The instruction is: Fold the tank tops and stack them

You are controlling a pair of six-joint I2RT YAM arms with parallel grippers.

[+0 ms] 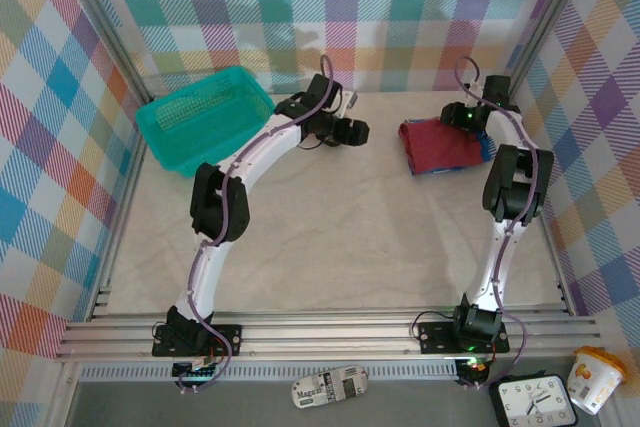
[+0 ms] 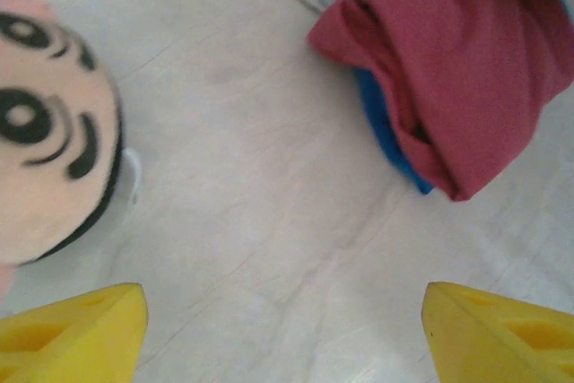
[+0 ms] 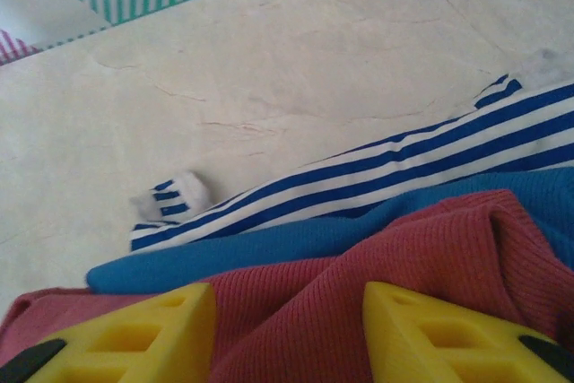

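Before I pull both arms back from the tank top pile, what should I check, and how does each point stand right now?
1. All three tops in one pile: ok. The dark red cloth tank top lies over the bright blue one, with the navy-and-white striped one at the bottom.
2. Edges lined up: not ok. Blue and striped cloth stick out past the red.
3. Left gripper empty: ok. Its fingers stand wide apart over the bare table.
4. Right gripper free of the red top: cannot tell. Its fingers stand apart right at the cloth.
5. Big-headed doll clear of the pile: ok. Bare table lies between them.
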